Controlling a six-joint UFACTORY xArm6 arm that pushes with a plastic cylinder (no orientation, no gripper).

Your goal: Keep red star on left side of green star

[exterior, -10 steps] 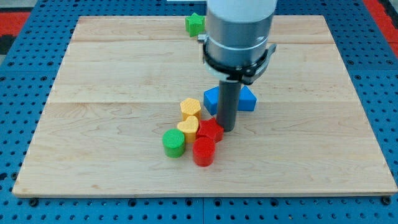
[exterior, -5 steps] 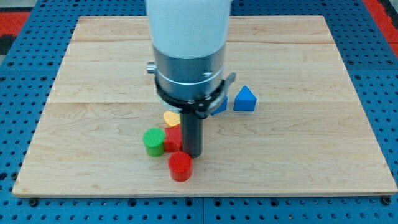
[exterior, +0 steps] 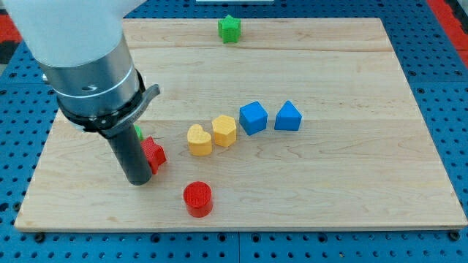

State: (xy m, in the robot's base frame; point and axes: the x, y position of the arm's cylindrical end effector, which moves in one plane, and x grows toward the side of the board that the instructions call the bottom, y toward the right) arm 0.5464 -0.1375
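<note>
Tip touching red star at its left, low on the surface. Green star far off at top, already to the right. No claw here, only a rod. Best to push red star up and rightward, to green star's left side.

Red star lying flat at lower left of board, partly hidden behind rod, touching it. Green star sitting flat at top edge, well apart, toward the view's upper right of red.
</note>
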